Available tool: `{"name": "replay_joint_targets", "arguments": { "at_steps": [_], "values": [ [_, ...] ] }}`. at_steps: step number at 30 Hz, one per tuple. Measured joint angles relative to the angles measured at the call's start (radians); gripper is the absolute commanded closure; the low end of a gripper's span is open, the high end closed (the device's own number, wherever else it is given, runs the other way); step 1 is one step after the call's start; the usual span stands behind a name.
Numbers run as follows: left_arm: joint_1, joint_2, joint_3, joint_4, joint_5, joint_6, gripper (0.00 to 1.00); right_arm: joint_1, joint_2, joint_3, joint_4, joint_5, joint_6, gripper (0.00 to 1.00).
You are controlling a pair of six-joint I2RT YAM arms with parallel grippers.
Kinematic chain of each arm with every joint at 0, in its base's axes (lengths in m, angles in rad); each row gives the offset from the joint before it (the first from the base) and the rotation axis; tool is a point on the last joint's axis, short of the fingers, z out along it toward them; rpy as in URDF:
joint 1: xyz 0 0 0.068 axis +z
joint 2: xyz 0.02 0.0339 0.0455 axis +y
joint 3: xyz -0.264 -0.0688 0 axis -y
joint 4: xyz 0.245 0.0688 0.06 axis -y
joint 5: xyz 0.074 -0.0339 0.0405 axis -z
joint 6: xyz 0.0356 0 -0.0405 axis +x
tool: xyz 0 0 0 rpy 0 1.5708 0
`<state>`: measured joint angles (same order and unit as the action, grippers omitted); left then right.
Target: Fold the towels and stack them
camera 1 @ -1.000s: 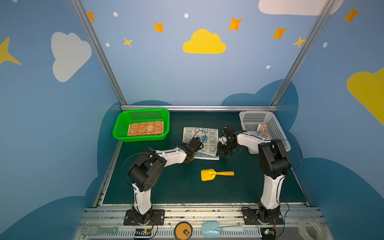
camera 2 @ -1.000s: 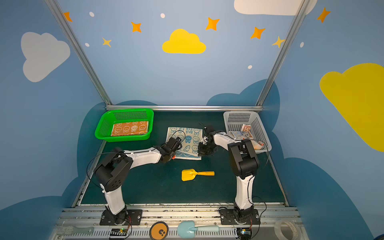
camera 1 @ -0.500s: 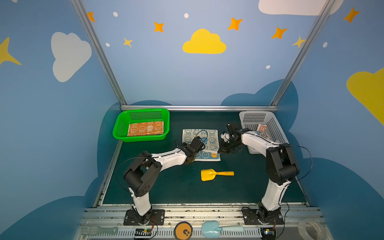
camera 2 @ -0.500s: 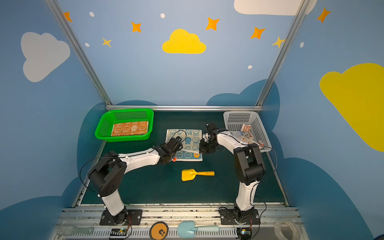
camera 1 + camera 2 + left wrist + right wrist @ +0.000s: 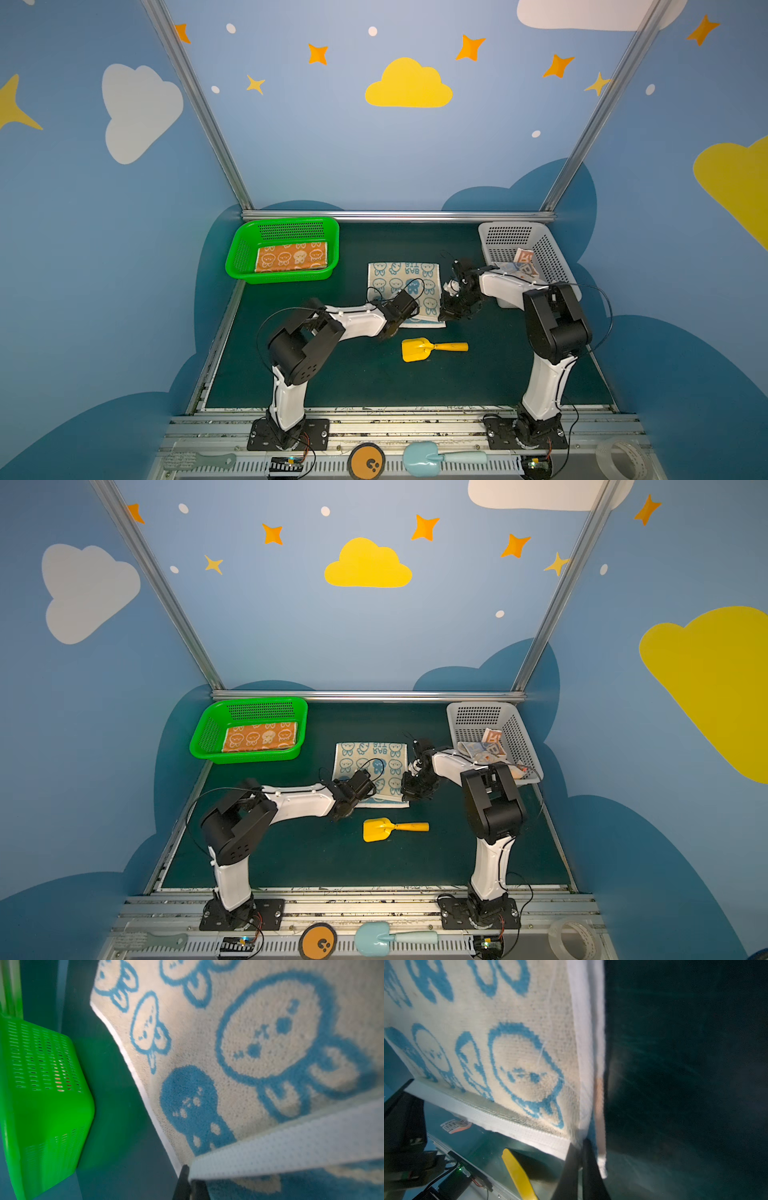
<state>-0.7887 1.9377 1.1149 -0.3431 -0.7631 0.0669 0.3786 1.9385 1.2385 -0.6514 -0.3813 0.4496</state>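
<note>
The cream-blue towel [image 5: 401, 279] [image 5: 370, 757] lies folded over in the middle of the green mat, blue cartoon faces up. My left gripper [image 5: 190, 1177] is shut on its near left corner, and the hem there is lifted slightly. My right gripper [image 5: 579, 1146] is shut on the near right corner [image 5: 451, 309]. The orange towel [image 5: 291, 257] lies folded in the green basket [image 5: 282, 277]. A crumpled towel with block letters [image 5: 519, 267] sits in the white basket [image 5: 555, 257].
A yellow toy shovel [image 5: 419, 348] [image 5: 519, 1172] lies on the mat just in front of the cream-blue towel. The green basket's wall [image 5: 45, 1095] stands left of the towel. A brush, an orange disc, a light-blue scoop [image 5: 428, 459] and a tape roll lie on the front rail.
Both arms have shifted their elbows out and then back inward. The grippers, still shut on the towel's near corners, have drawn its near edge slightly toward the front.
</note>
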Motion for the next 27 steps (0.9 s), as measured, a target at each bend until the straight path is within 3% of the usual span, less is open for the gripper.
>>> {"name": "replay_joint_targets", "arguments": {
  "at_steps": [9,17,27],
  "values": [
    [0.117,0.097,0.171,-0.018,0.003,0.067,0.97,-0.007,0.136,0.192,-0.019,-0.039,0.018,1.0],
    [0.159,0.059,0.248,-0.017,-0.001,0.163,0.97,-0.024,0.145,0.333,-0.084,-0.037,0.014,1.0],
    [0.11,-0.055,0.166,-0.002,-0.014,0.148,0.97,-0.028,0.014,0.245,-0.1,-0.028,0.006,1.0]
  ]
}}
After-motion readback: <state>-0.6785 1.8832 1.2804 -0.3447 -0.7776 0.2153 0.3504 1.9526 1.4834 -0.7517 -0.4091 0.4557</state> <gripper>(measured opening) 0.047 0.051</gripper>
